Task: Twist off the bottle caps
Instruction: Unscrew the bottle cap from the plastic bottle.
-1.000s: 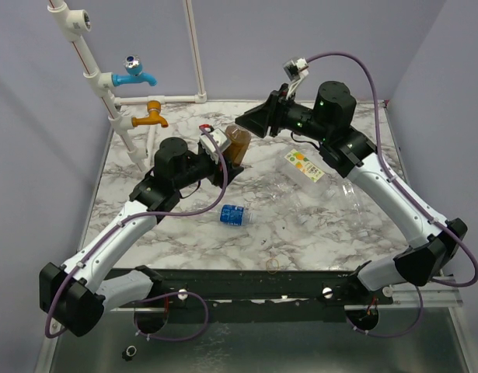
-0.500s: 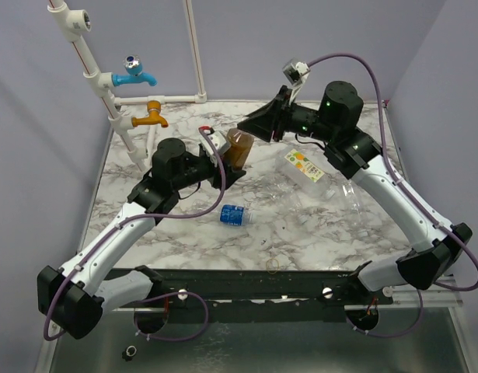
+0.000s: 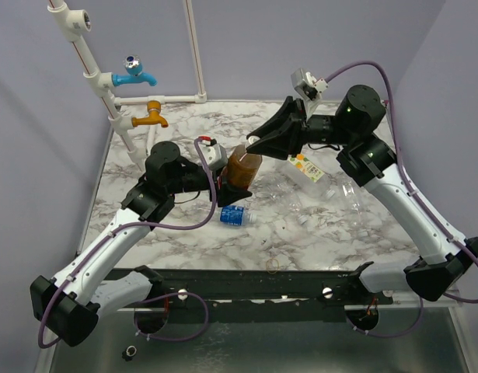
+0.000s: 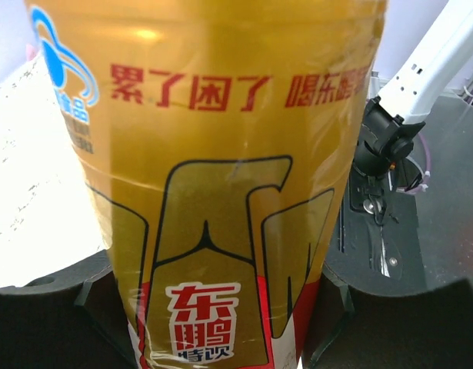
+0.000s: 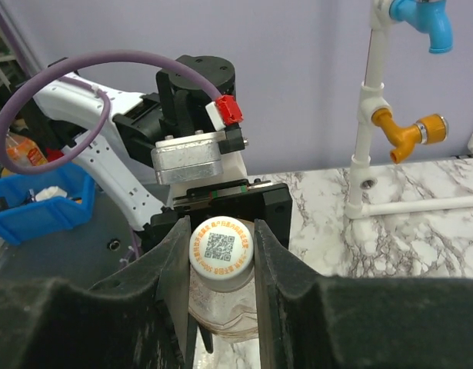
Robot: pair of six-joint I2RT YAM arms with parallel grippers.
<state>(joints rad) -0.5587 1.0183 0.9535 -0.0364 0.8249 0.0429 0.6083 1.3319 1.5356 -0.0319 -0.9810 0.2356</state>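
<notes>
– Holding the amber bottle (image 3: 243, 165) tilted over the middle of the desk (image 3: 176, 225), pinched low down by the left tool (image 3: 235, 183).
– Reading anything on it?
– Red writing: "累了困了", then "东鹏特饮" lower down.
– And up top?
– Squeezed by the right tool (image 5: 221, 257): white cap (image 5: 221, 246), printed with a square code and tiny orange letters, too small to read.

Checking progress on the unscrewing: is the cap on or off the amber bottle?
On. The white cap sits on the neck of the amber bottle, right gripper shut on it; how loose, cannot tell.
</notes>
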